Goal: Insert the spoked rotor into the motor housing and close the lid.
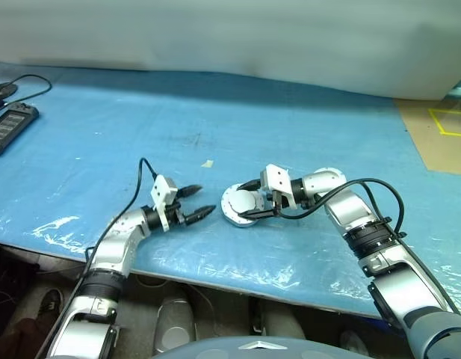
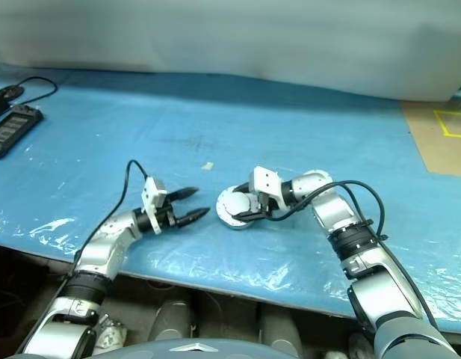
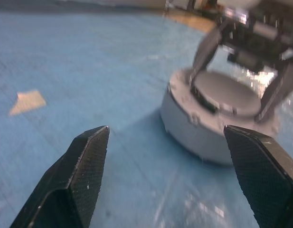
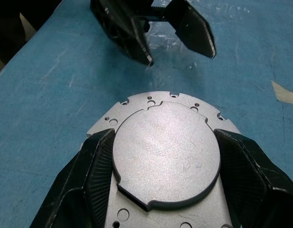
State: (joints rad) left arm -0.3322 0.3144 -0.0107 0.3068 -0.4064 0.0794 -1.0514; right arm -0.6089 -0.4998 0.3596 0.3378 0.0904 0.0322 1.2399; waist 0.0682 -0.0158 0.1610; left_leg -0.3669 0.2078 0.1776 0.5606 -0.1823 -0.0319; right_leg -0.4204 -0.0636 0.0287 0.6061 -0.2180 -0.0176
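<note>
The motor housing is a round grey body standing on the blue table near its front edge. A flat round silver lid lies on top and covers its inside. My right gripper reaches in from the right and is shut on the lid, one finger against each side of its rim. My left gripper hovers a little to the left of the housing, pointing at it, open with nothing between its fingers. The spoked rotor is hidden.
A small beige scrap lies on the table behind the left gripper. A dark handheld device with a cable sits at the far left. Brown cardboard with yellow tape lies at the far right. The table's front edge runs close below both grippers.
</note>
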